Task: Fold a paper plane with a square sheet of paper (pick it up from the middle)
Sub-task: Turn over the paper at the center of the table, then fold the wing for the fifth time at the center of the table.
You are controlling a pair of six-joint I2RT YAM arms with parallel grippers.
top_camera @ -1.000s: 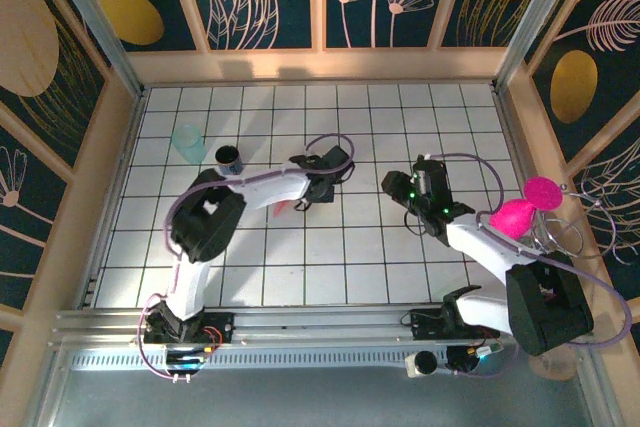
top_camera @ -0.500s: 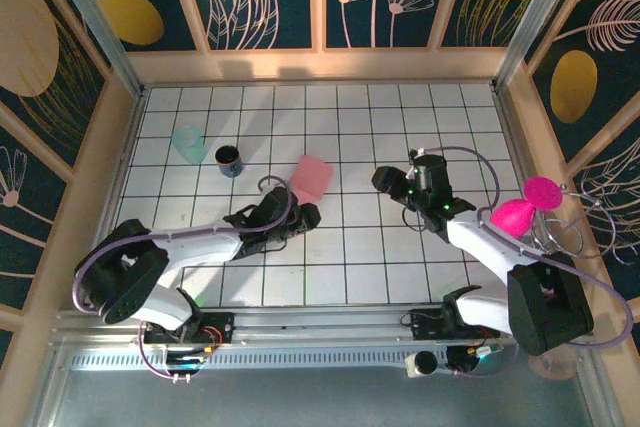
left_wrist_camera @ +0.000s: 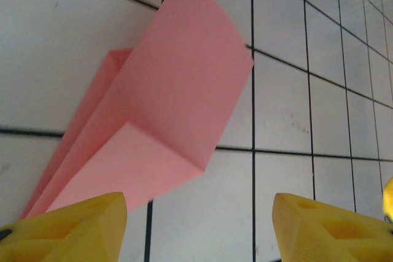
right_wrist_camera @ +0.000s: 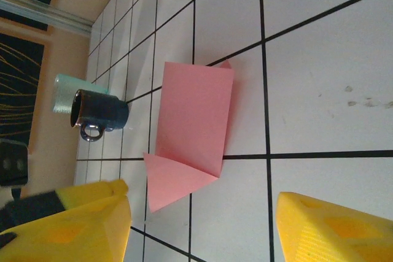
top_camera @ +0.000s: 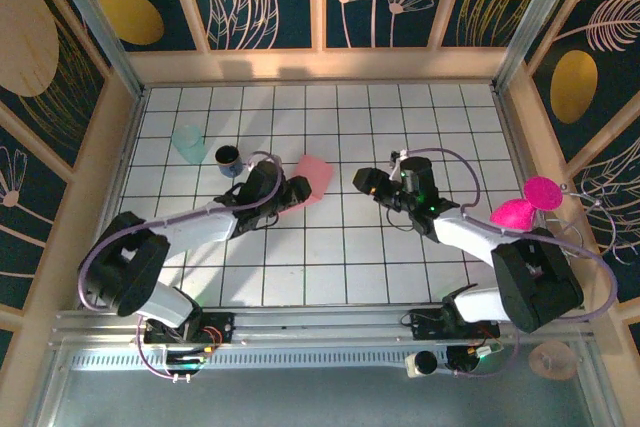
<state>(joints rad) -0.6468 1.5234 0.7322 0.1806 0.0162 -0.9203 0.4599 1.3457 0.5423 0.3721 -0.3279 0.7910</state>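
The salmon-pink sheet of paper (top_camera: 312, 179) lies on the white tiled floor, folded over itself, with a triangular flap at one end. In the left wrist view the paper (left_wrist_camera: 166, 121) has its top layer curling up. My left gripper (top_camera: 291, 193) sits at the paper's near-left edge. It is open (left_wrist_camera: 199, 231), with its left fingertip (left_wrist_camera: 80, 225) just below the paper's corner and bare tile between the tips. My right gripper (top_camera: 362, 183) is open (right_wrist_camera: 199, 228) about a tile to the right of the paper (right_wrist_camera: 193, 121), holding nothing.
A dark blue mug (top_camera: 229, 159) and a pale teal cup (top_camera: 188, 143) stand left of the paper; both also appear as the mug (right_wrist_camera: 101, 115) and cup (right_wrist_camera: 67, 90) in the right wrist view. A round magenta disc (top_camera: 543, 191) sits at the right wall.
The left gripper came off the paper, pulled back toward the near side, then moved up to its near-left edge. The right gripper slid left toward the paper.
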